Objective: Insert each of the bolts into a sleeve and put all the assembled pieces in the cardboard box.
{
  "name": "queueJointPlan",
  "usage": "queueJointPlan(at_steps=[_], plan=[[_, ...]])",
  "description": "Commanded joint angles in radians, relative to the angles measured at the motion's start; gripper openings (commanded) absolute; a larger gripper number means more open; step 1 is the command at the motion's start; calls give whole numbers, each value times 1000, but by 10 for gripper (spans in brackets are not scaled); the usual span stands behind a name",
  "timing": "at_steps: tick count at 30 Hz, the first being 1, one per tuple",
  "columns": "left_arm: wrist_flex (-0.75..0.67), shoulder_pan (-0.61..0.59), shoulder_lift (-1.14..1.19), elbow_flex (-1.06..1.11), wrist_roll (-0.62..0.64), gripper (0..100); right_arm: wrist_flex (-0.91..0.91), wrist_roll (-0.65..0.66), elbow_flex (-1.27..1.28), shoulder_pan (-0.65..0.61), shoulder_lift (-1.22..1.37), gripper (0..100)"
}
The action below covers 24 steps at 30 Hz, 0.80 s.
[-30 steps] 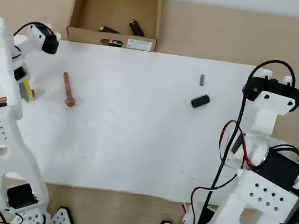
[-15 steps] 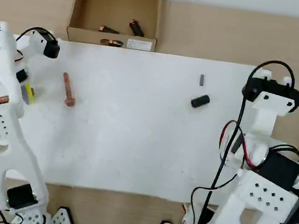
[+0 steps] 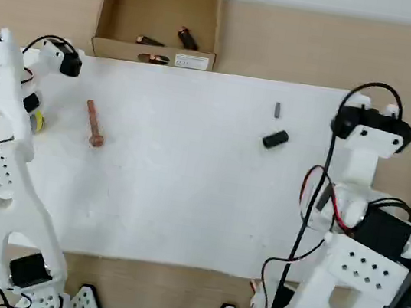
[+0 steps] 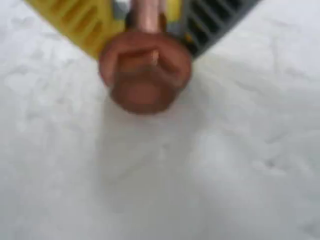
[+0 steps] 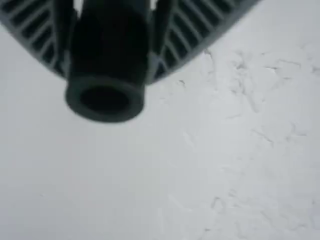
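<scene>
Left pincer (image 4: 149, 15) clamps bolt (image 4: 145, 70), head protruding; right pincer (image 5: 107, 27) clamps sleeve (image 5: 106, 75) likewise.

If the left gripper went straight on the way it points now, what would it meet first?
Probably the white mat; nothing else lies ahead. The left gripper is shut on a bolt whose head sticks out in front, so that would likely touch first.

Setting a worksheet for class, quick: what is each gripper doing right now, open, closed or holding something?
Left gripper: jaws closed on a copper bolt.
Right gripper: jaws closed on a black sleeve.
</scene>
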Motion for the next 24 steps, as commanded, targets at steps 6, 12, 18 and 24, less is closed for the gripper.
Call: queueJointPlan(at_steps=[6, 12, 18, 24], plan=[[72, 32, -59, -247, 342, 3, 28, 0, -113, -36, -16, 9], [72, 40, -209, -216, 608, 2, 120, 0, -197, -33, -18, 9], [72, 40, -453, -92, 649, 2, 181, 0, -360, -35, -19, 9], [72, 63, -802, 176, 649, 2, 196, 2, -420, -31, -25, 9]])
